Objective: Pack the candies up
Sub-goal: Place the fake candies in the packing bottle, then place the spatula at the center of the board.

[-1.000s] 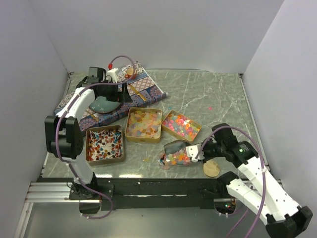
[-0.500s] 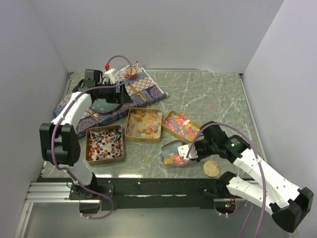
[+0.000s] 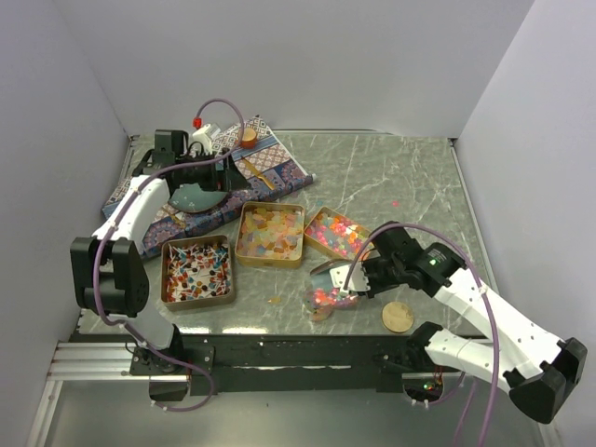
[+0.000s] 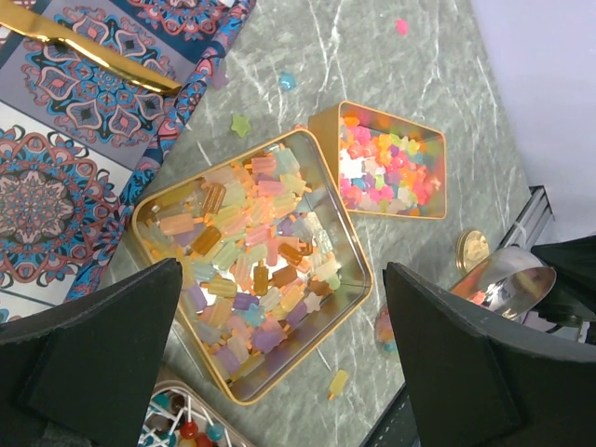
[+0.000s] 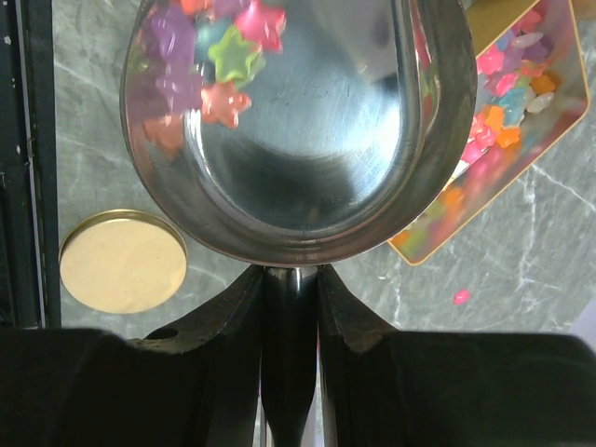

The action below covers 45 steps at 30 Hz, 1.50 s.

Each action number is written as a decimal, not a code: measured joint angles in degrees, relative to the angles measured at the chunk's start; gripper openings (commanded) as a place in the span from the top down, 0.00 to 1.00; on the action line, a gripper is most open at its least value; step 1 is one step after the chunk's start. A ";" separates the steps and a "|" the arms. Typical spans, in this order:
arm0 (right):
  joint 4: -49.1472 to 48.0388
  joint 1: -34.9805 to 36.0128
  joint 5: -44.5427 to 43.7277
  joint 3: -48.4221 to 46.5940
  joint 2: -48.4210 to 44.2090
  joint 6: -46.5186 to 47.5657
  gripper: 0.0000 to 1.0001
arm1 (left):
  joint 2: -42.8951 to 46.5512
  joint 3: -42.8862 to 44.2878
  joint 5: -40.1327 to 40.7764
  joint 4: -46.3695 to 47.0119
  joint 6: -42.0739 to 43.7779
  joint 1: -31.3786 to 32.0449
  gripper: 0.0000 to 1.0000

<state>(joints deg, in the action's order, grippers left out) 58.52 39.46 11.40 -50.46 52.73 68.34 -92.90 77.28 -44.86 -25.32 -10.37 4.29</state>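
The right hand (image 5: 291, 279), clamped on the scoop (image 5: 289, 140) handle, has raised and tipped it. The candies (image 5: 209, 56) crowd its lip, others in a clear jar below; pouring likely begun. The left hand (image 3: 219, 174) is wide open, empty.

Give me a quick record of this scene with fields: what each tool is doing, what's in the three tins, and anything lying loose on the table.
left tool: open, holding nothing, at the patterned cloth behind the tins
right tool: shut on the handle of the scoop
scoop load: a few star candies at the far end of the bowl
left tin: red, white, black mix
middle tin: pale yellow-orange pieces
right tin: bright pink, orange, yellow pieces
loose candies: a few scattered single pieces
round disc: lying flat, right of the scoop
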 measured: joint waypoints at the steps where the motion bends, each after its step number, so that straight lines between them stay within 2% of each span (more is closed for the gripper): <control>1: 0.37 0.42 -0.37 -0.48 0.28 -0.09 1.00 | 0.24 -0.35 -0.31 0.31 -0.11 -0.04 0.03; 10: 5.51 3.45 -4.85 -5.42 2.32 0.66 1.00 | 0.92 -1.57 -1.97 2.16 -1.64 -0.55 0.03; 21: 8.22 2.40 -9.20 -9.07 2.16 -1.79 1.00 | 1.57 -1.70 -2.45 2.49 -2.97 -0.63 0.03; 24: 5.64 -2.82 -9.35 -8.52 0.26 -7.08 1.00 | 2.54 -1.70 -2.23 2.47 -2.97 -0.61 0.03; 28: -3.17 -17.66 -7.39 -5.64 -1.03 -18.84 1.00 | 4.92 -1.79 -1.84 2.19 -2.86 -0.02 0.03; 32: -14.29 -31.89 -5.57 -2.95 1.92 -31.89 1.00 | 7.28 -2.75 -1.84 1.86 -2.58 1.57 0.03; 35: -21.42 -39.74 -4.66 -2.80 7.43 -40.65 1.00 | 7.96 -4.07 -1.86 1.86 -2.62 2.56 0.03; 39: -28.37 -45.29 -2.71 -4.79 18.99 -48.54 1.00 | 7.93 -6.16 -1.68 1.92 -2.84 2.78 0.03; 45: -38.60 -46.66 -0.79 -5.49 31.54 -53.88 1.00 | 7.45 -8.15 0.20 1.60 -1.86 3.48 0.03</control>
<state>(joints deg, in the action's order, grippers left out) 19.92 -7.20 10.61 -55.94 84.27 14.46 -85.45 69.12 -44.66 -23.73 -12.23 7.77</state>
